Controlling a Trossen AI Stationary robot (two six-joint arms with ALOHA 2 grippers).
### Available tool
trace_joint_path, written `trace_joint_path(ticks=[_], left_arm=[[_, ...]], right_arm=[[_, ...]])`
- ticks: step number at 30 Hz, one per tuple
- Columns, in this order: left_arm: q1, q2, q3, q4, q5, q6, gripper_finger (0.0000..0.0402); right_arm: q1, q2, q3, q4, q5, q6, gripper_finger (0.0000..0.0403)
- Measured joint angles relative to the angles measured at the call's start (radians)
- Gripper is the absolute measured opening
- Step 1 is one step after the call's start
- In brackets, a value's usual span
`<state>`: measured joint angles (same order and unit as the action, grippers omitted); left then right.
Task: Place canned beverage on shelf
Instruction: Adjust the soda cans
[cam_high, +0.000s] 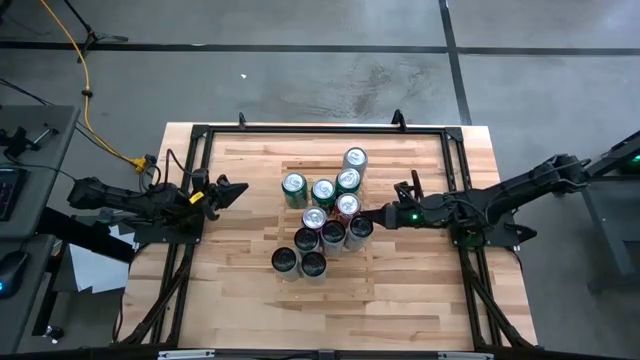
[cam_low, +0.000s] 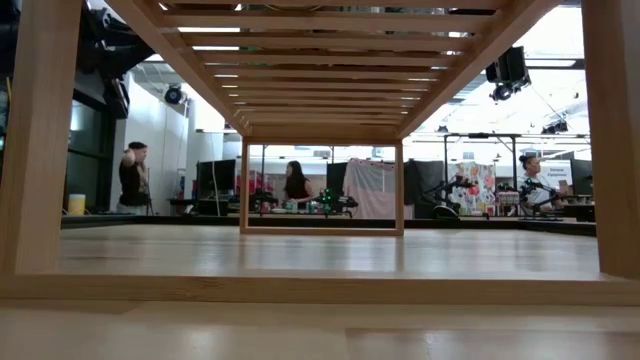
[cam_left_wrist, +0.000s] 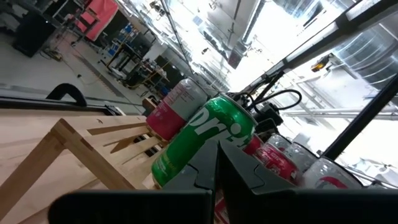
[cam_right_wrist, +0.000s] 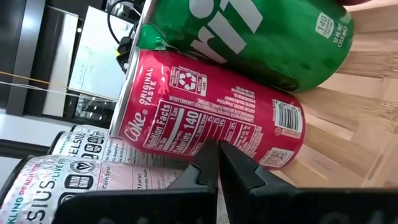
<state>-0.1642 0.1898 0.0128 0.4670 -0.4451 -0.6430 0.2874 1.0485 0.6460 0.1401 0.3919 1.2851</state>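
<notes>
Several cans stand upright in a cluster (cam_high: 325, 215) on the pale slatted shelf (cam_high: 400, 170), whose corner also shows in the left wrist view (cam_left_wrist: 93, 140). Among them are green cans (cam_high: 323, 192), a red Coke can (cam_right_wrist: 211, 118) and white cans (cam_right_wrist: 81, 149). My right gripper (cam_high: 366, 217) is shut, its tip at the cluster's right side, pointing at the red Coke can. My left gripper (cam_high: 236, 190) is shut and stands apart at the left, facing a green can (cam_left_wrist: 205, 140). The low view looks under the shelf's slats (cam_low: 320, 60) and shows no can. My right gripper points its shut fingertips (cam_right_wrist: 217, 155) level, from the table's right, at the red Coke can's side about halfway up. Whether they touch it I cannot tell. The can stands on the shelf among the others.
A black frame (cam_high: 320, 130) runs round the tabletop. Bare wood lies in front of the cans (cam_high: 330, 320) and between the cluster and my left gripper (cam_high: 260, 215). People stand at benches in the room behind (cam_low: 296, 185).
</notes>
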Motion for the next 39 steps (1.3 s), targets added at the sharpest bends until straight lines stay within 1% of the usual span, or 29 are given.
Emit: trace_joint_path(ticks=[7,12,15,20,27,29,32,35,37,39], left_arm=[[0.000,0.000,0.000,0.000,-0.019,0.004,0.0008],[0.000,0.000,0.000,0.000,-0.019,0.004,0.0007],[0.000,0.000,0.000,0.000,-0.019,0.001,0.0007],[0.000,0.000,0.000,0.001,-0.019,0.000,0.0007],[0.000,0.000,0.000,0.001,-0.018,0.006,0.0007],[0.000,0.000,0.009,-0.007,-0.015,0.040,0.0007],[0.000,0.000,0.044,-0.010,0.002,0.145,0.0007],[0.000,0.000,0.103,-0.074,0.015,0.246,0.0007],[0.000,0.006,0.170,-0.177,0.022,0.289,0.0007],[0.000,0.027,0.255,-0.314,0.025,0.316,0.0007]], right_arm=[[0.000,0.004,0.000,0.022,-0.010,0.001,0.0000],[0.000,0.061,0.002,0.103,-0.054,0.017,0.0000],[0.000,0.092,0.002,0.133,-0.055,0.017,0.0000],[0.000,0.097,0.002,0.141,-0.055,0.017,0.0000],[-0.002,0.056,0.001,0.125,-0.060,-0.010,0.0000],[-0.002,0.032,0.001,0.105,-0.048,-0.031,0.0000],[-0.002,-0.023,0.001,0.077,-0.003,-0.070,0.0000],[-0.002,-0.082,0.000,0.070,0.040,-0.147,0.0000],[-0.002,-0.125,0.000,0.074,0.059,-0.201,0.0000],[-0.002,-0.165,0.000,0.077,0.078,-0.244,0.0000]])
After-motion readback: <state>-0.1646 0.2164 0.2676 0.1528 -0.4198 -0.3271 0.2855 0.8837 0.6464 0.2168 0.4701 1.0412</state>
